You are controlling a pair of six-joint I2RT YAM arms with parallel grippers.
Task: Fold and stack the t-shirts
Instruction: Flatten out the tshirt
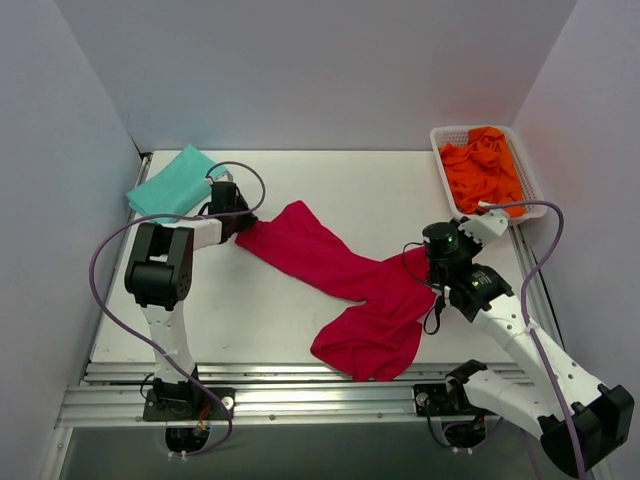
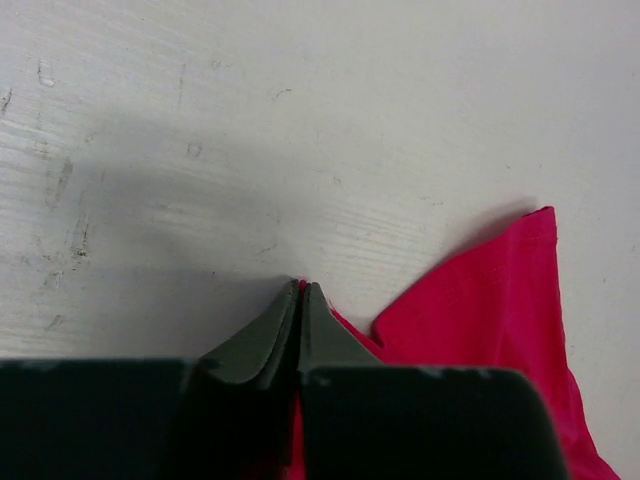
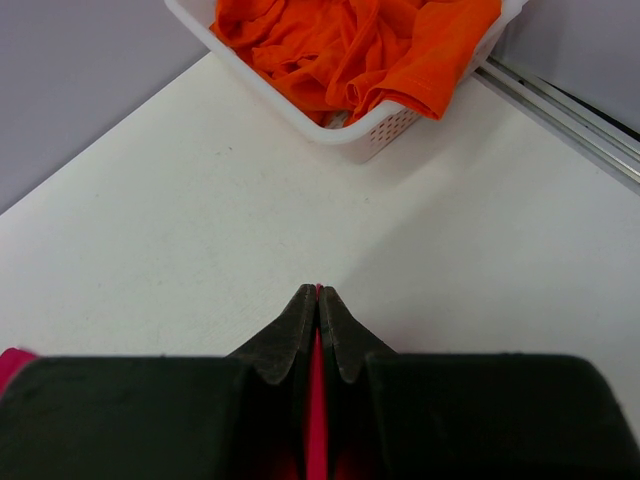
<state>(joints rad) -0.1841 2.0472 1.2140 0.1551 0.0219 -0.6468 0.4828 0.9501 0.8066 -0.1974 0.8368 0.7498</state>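
The crimson red t-shirt (image 1: 340, 280) lies stretched across the middle of the table, bunched at the front. My left gripper (image 1: 240, 222) is shut on its far-left corner; in the left wrist view red cloth (image 2: 490, 310) shows between and beside the closed fingers (image 2: 300, 290). My right gripper (image 1: 425, 262) is shut on the shirt's right edge; a red strip shows between its fingers in the right wrist view (image 3: 318, 292). A folded teal t-shirt (image 1: 172, 184) lies at the far left. Orange t-shirts (image 1: 482, 165) fill a basket; they also show in the right wrist view (image 3: 350, 45).
The white basket (image 1: 440, 140) stands at the far right corner, its wall also in the right wrist view (image 3: 370, 130). Metal rails (image 1: 300, 385) run along the table's near edge. White walls enclose the table on three sides.
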